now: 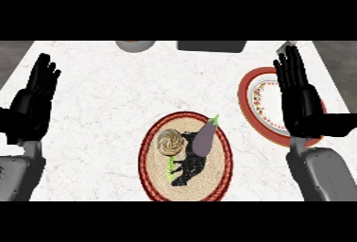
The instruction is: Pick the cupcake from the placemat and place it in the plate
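Observation:
A small cupcake [169, 142] with swirled tan frosting sits on the left part of a round woven placemat [156, 177] with a red rim, in the lower middle of the counter. Just to its right lies a purple eggplant [202, 140] with a green stem. A red-rimmed white plate [252, 97] lies at the right, partly hidden by my right hand [298, 101], which is open with straight fingers above it. My left hand [33, 101] stands open at the far left, well apart from the placemat.
A grey round container [135, 45] and a dark rectangular object [211, 46] sit at the counter's far edge. White marbled counter [111, 104] stretches between the hands. A dark animal figure is printed on the placemat under the eggplant.

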